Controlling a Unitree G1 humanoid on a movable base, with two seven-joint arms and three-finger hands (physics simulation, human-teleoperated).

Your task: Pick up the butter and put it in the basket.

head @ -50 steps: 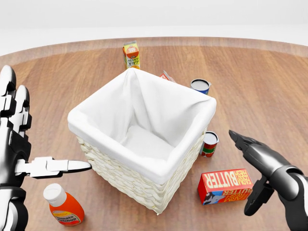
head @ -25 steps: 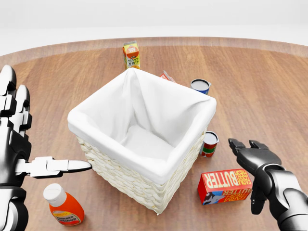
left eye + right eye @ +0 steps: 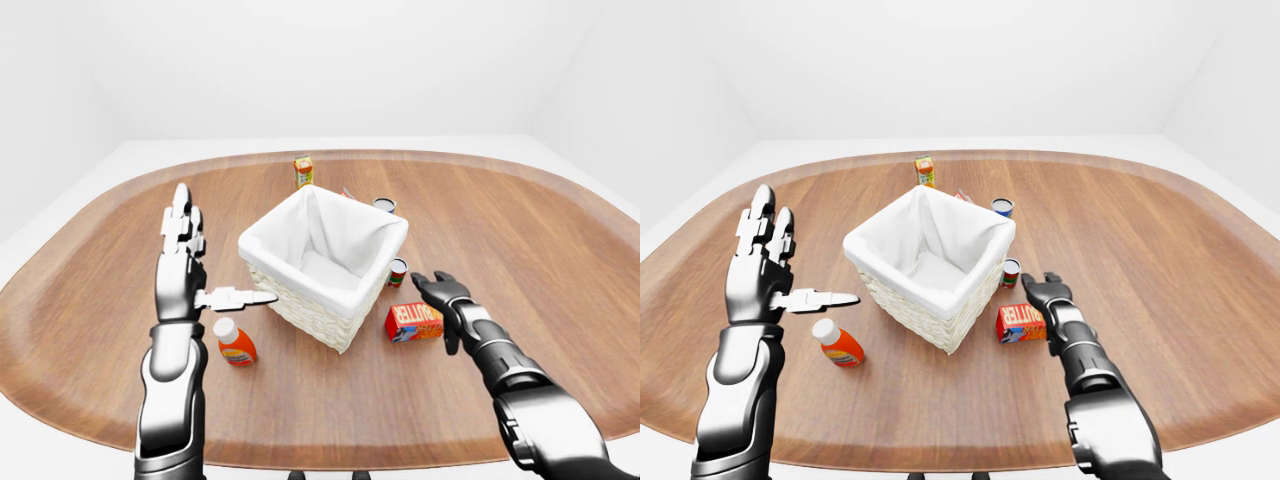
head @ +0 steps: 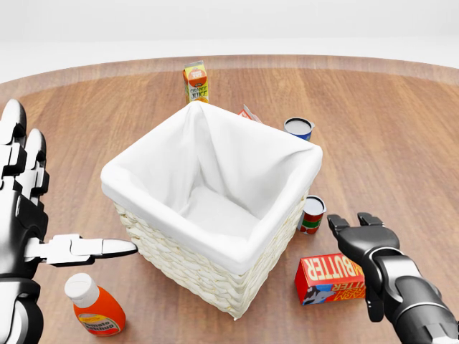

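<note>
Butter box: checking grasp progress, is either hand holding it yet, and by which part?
Nothing is held. The right hand, fingers open, hovers over the red rectangular butter box's right end; the left hand is open, empty.
</note>
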